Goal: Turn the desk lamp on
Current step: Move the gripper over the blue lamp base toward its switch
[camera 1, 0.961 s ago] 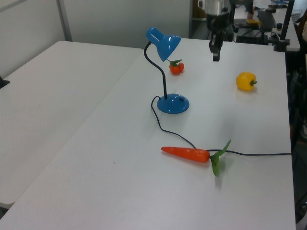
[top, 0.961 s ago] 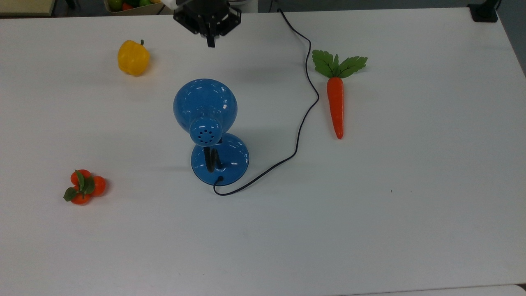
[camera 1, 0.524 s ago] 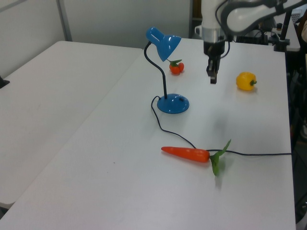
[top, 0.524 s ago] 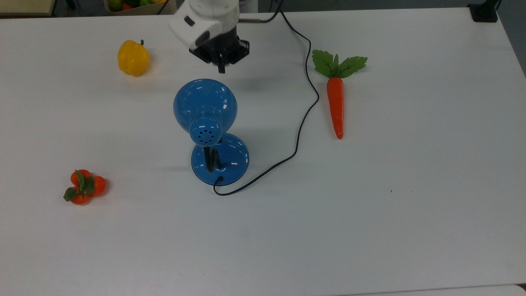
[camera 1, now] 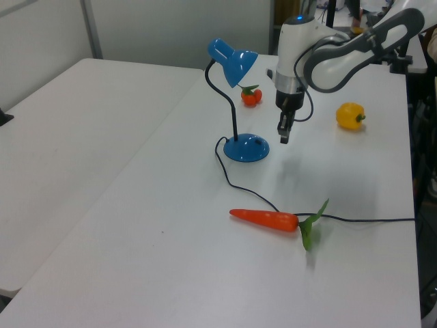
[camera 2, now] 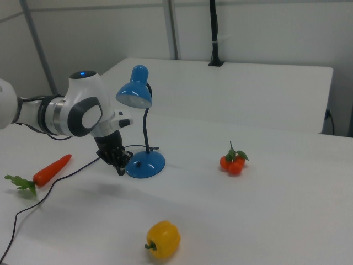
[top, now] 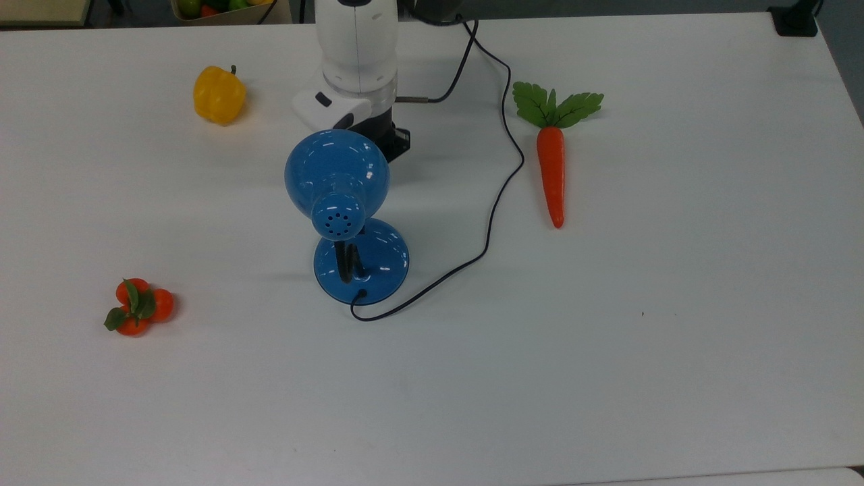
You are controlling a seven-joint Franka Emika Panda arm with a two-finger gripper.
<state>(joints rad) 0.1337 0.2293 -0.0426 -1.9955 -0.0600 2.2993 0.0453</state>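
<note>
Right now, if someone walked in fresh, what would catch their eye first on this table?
Probably the glossy blue lamp standing mid-table, its dome shade bent over on a black neck above a round base. Next, the white arm reaching down beside it, the gripper hanging close to the base in the left view. Then the bright props scattered around: a carrot at the top view's right, a yellow pepper at its upper left, and small tomatoes at its lower left.

Blue desk lamp (camera 1: 235,102) on white table (camera 1: 171,225), gripper (camera 1: 284,137) just beside its base, carrot (camera 1: 268,219) nearer.
</note>
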